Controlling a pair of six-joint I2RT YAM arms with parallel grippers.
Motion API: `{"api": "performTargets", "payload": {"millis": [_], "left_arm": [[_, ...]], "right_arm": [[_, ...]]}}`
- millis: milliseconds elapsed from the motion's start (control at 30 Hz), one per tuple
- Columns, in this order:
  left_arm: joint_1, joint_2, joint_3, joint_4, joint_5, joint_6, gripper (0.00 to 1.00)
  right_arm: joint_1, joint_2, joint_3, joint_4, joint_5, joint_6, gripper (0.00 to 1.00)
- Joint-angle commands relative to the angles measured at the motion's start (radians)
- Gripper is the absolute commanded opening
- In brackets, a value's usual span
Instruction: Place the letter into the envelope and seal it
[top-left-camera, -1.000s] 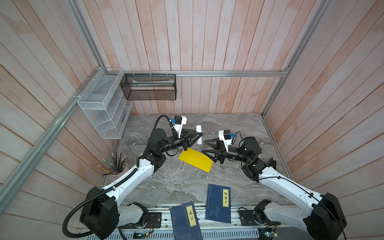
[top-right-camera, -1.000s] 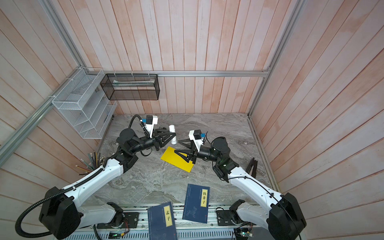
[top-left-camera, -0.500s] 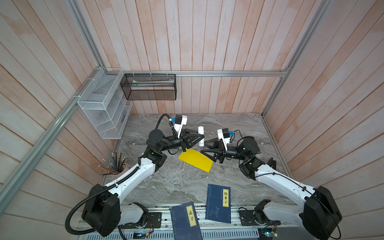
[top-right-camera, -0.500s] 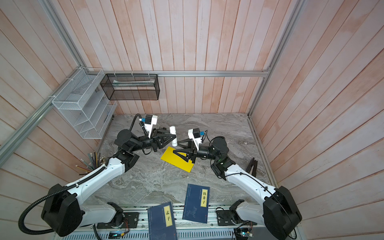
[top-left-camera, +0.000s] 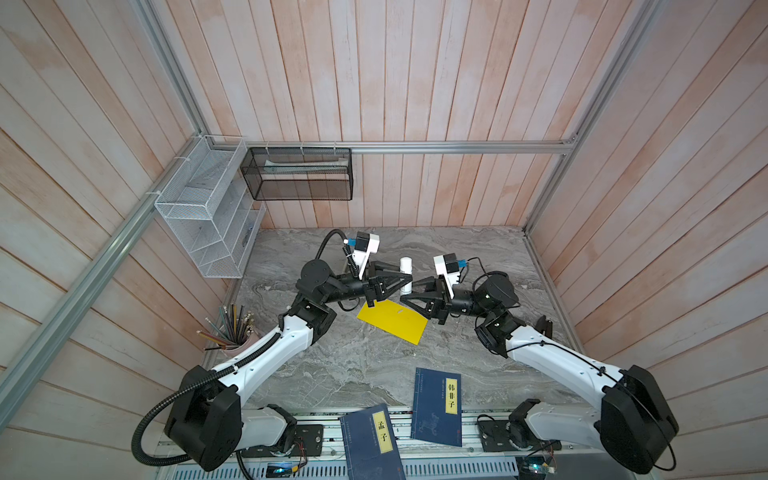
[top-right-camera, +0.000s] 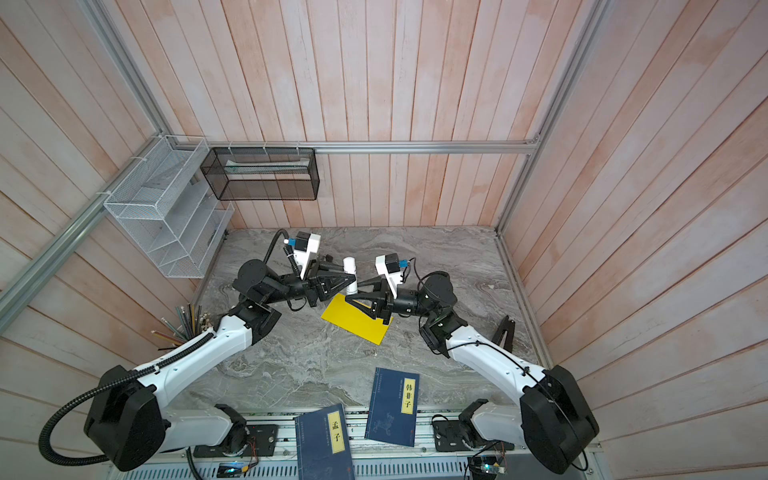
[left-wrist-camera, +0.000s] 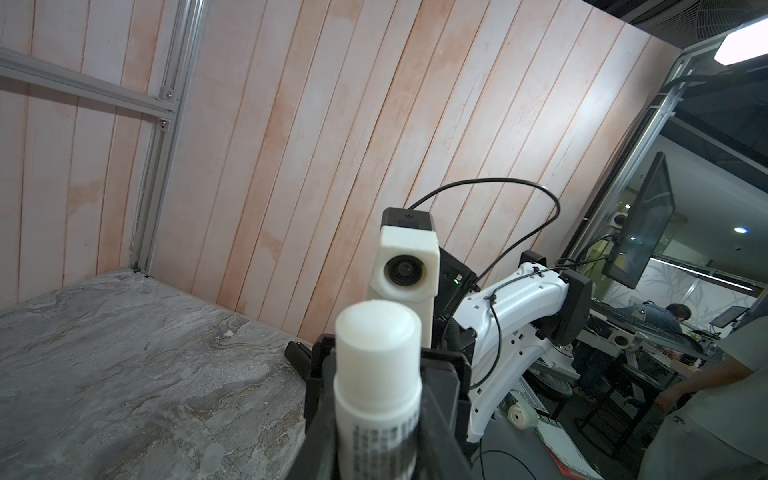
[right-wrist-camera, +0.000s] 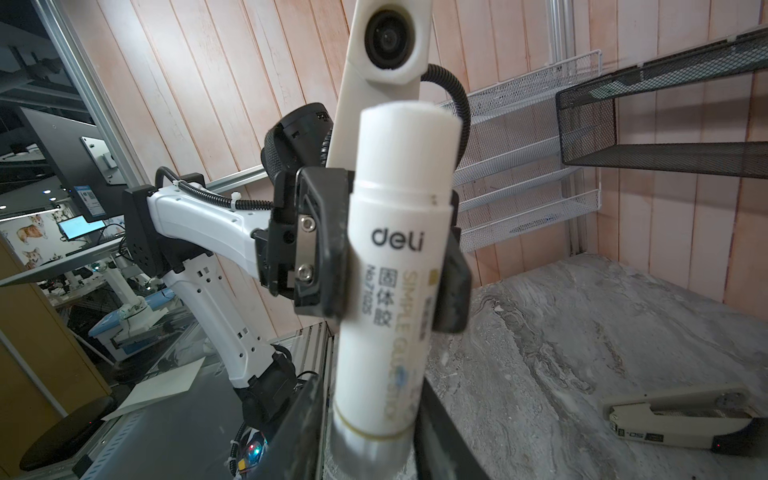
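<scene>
**The envelope** (top-left-camera: 392, 322), bright yellow, lies flat near the middle of the marbled table (top-left-camera: 353, 365). One end is hidden under the arms, so the state of its flap cannot be read. The letter shows nowhere on the table and is judged to be inside the envelope already, which leaves the sealing. Just beyond the envelope's far edge a white glue stick (right-wrist-camera: 382, 324) is held upright, cap (left-wrist-camera: 376, 332) uppermost. The left gripper (right-wrist-camera: 390, 274) is clamped on the stick's barrel just below the cap seam, evidently to steady it. The right gripper (right-wrist-camera: 372, 436) faces it from the opposite side, jaws standing close on either side of the stick's lower end; whether they press it cannot be told. The arrangement suggests a two-armed hand-over or uncapping before glue meets the flap. Well away from the envelope on the left arm's side, a cup (top-left-camera: 241, 345) holds a fan of pencils (top-left-camera: 230, 322). Farther from the envelope, on the walls, a white wire rack (top-left-camera: 203, 216) shows no clear contents, and a black mesh basket (top-left-camera: 299, 189) holds a pale flat item (top-left-camera: 305, 168). Between the envelope and the arm bases lie two dark blue books (top-left-camera: 438, 409), closed.
</scene>
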Motion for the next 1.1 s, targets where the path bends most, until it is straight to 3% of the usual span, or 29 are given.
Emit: {"api": "performTargets", "payload": {"millis": [0,167,467,800,1067], "left_arm": [[-0.004,0.008,0.011,0.016,0.014,0.014,0.0],[-0.006,0.008,0.016,0.006,0.013,0.019,0.0],[-0.005,-0.018,0.011,-0.054,-0.071,0.067,0.0],[-0.029,-0.06,0.007,-0.189,-0.244,0.188,0.0],[-0.068,-0.094,-0.007,-0.234,-0.438,0.261,0.0]], "right_arm": [[0.003,0.002,0.029,0.01,-0.021,-0.004,0.31],[0.003,0.0,0.025,0.009,-0.02,-0.007,0.21],[0.007,-0.031,0.03,-0.101,0.08,-0.092,0.14],[0.049,-0.064,0.089,-0.348,0.396,-0.254,0.06],[0.188,-0.063,0.167,-0.521,0.821,-0.416,0.05]]}}
